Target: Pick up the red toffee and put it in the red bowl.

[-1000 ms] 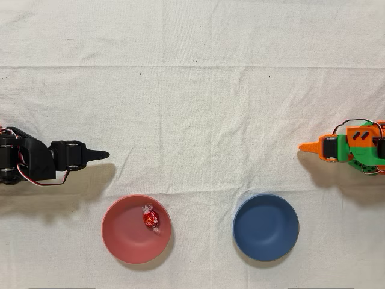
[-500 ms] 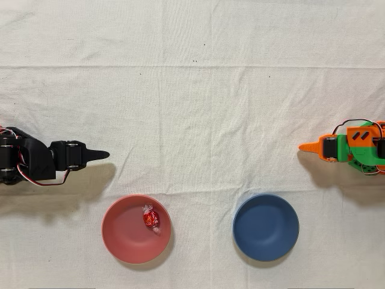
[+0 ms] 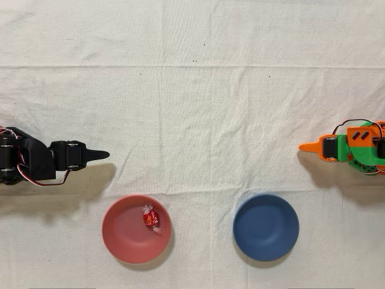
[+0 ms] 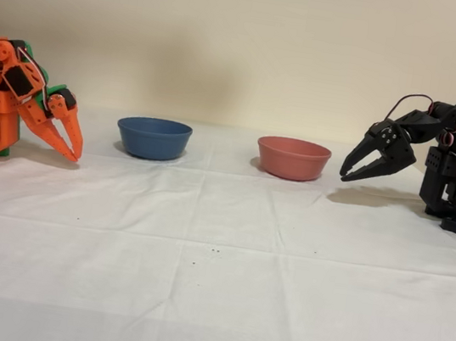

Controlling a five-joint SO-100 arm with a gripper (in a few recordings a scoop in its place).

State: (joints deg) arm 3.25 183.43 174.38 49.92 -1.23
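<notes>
White cloth (image 3: 198, 102) covers the whole table. The black arm's gripper (image 4: 355, 173) hangs just above the cloth, tips pointing down, jaws shut and holding nothing. In the overhead view the red bowl (image 3: 123, 241) sits just below and right of the gripper tip (image 3: 101, 155) — the dark blue bowl (image 3: 266, 227) farther right. The red toffee (image 3: 149, 218) lies inside the red bowl, near its upper right rim.

A plain beige wall (image 4: 231, 34) stands behind a table draped in a creased white cloth (image 3: 198, 102); soft, even light casts faint shadows.
</notes>
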